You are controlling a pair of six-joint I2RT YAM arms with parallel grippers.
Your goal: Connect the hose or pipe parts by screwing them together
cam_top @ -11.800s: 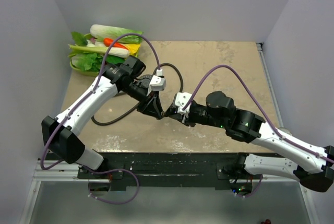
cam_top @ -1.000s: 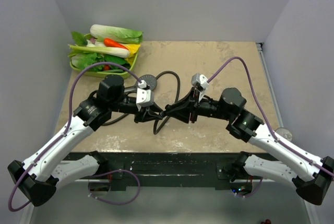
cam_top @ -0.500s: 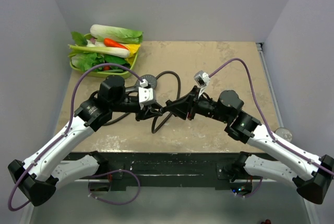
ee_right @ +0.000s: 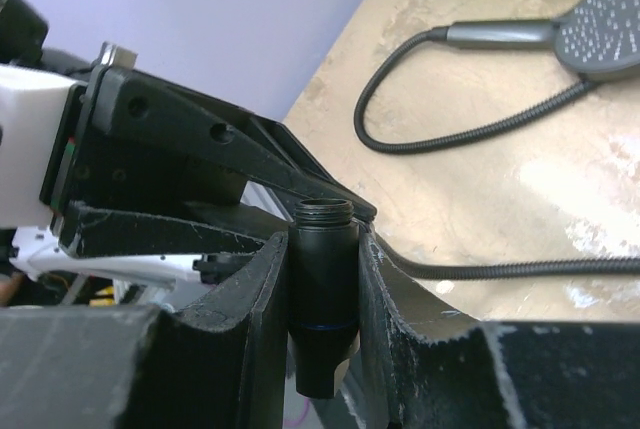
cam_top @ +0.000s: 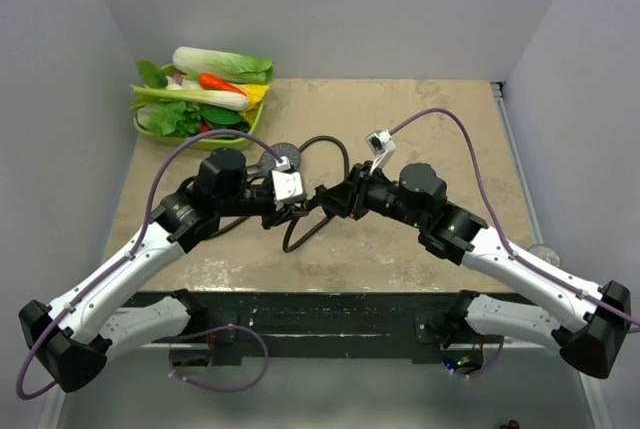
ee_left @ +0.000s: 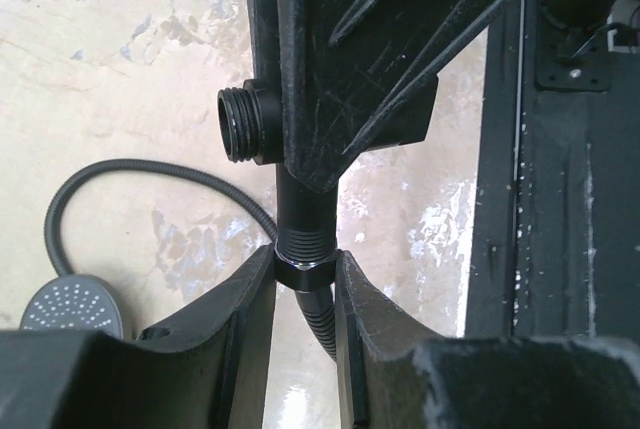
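The hose [cam_top: 300, 234] loops across the table to the dark shower head [cam_top: 283, 157], which lies face up and shows again in the right wrist view [ee_right: 600, 24]. My left gripper [ee_left: 305, 267] [cam_top: 292, 211] is shut on the hose's end nut [ee_left: 303, 271]. That nut meets the threaded end of a black pipe fitting [ee_left: 305, 211] with a threaded side port [ee_left: 236, 124]. My right gripper [ee_right: 325, 249] [cam_top: 326, 199] is shut on this fitting [ee_right: 325, 284], whose open threaded end points up. The two grippers meet tip to tip above the table's middle.
A green tray of vegetables [cam_top: 150, 131] sits at the back left corner. Purple cables [cam_top: 450, 129] arch over both arms. A black rail [cam_top: 320, 309] runs along the near edge, and walls close in on the left, back and right.
The right arm has shifted toward the back and its wrist has turned. The left gripper has edged toward the back too. Both keep their grip, and the hose loop has swung slightly.
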